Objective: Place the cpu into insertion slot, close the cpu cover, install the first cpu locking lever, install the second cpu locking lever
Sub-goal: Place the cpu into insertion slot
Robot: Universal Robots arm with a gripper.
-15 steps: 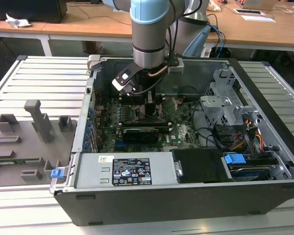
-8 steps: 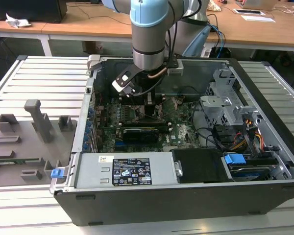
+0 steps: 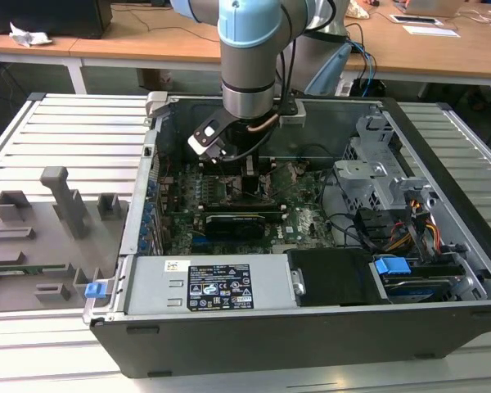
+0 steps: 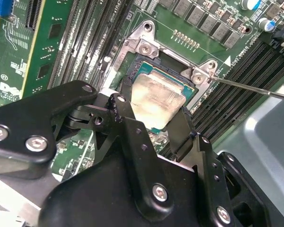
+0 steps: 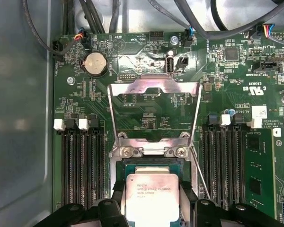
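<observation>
Ribbed metal worktop (image 3: 65, 131) carries an open computer case (image 3: 270, 336), and the arm reaches down into it over the green motherboard (image 5: 146, 118).

At the middle of it all, the gripper (image 4: 154, 108) has its two black jaws clenched on the cpu (image 5: 151, 196), one jaw on each of two opposite edges. The chip sits flat between them, its pale metal face turned up toward the wrist.

Directly under the chip is the insertion slot (image 4: 166, 56). The chip is square, so it has no long axis to speak of, and in the first wrist view its edges look squared up with the slot's rim. Whether it is fully seated or hanging just above the contacts, I cannot tell.

Just beyond the slot, the cpu cover (image 5: 154, 89) is swung open on its hinge, clear of the chip, with bare board showing through its window. A thin locking lever (image 5: 199, 173) runs along one side of the slot, unlatched.

Counting up: one cpu, one slot, one cover, and one lever that I can make out. Long black memory slots (image 5: 78, 165) flank the socket on both sides. Grey fixture blocks (image 3: 61, 201) stand on the worktop at the exterior view's left, right beside the case.
</observation>
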